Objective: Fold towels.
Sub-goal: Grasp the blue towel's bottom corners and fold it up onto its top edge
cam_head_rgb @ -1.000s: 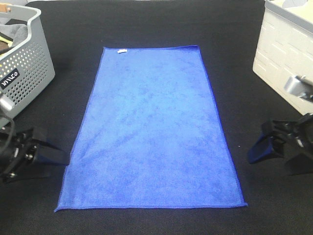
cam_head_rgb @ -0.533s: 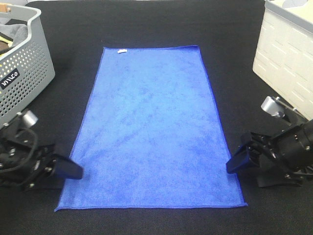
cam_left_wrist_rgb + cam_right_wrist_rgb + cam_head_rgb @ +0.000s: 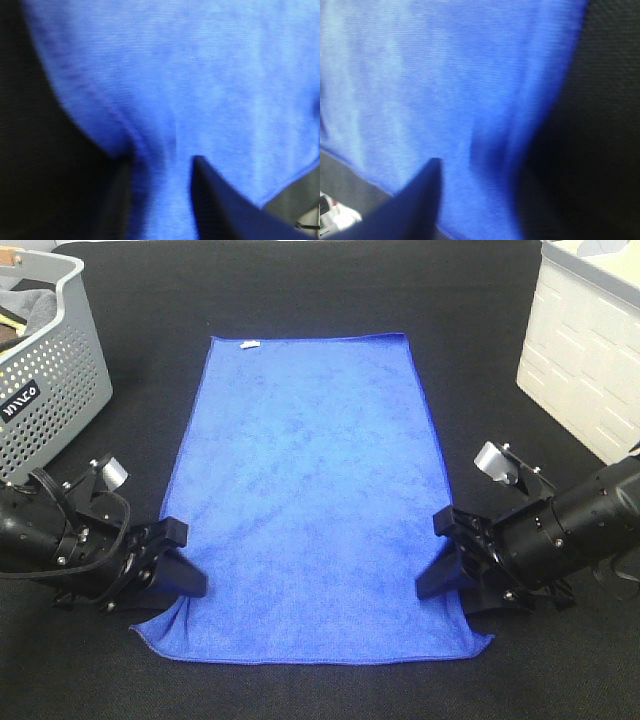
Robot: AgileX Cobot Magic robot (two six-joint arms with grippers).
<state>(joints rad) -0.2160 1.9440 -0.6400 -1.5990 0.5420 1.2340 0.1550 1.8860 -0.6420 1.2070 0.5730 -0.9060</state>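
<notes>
Across the black table (image 3: 300, 290), both arms have swept inward over the last second and now sit on the long edges of the blue towel (image 3: 315, 500), which lies lengthwise down the middle of the frame. Its lower corners have drawn in and puckered. The left tool (image 3: 180, 560) and right tool (image 3: 443, 555) each straddle a hem with jaws spread and cloth between them, not yet clenched, so the first fold's grasp looks imminent. A white crate (image 3: 580, 350) stands upper right, a grey basket (image 3: 55, 390) upper left, and a white tag (image 3: 250, 343) marks the far edge.
</notes>
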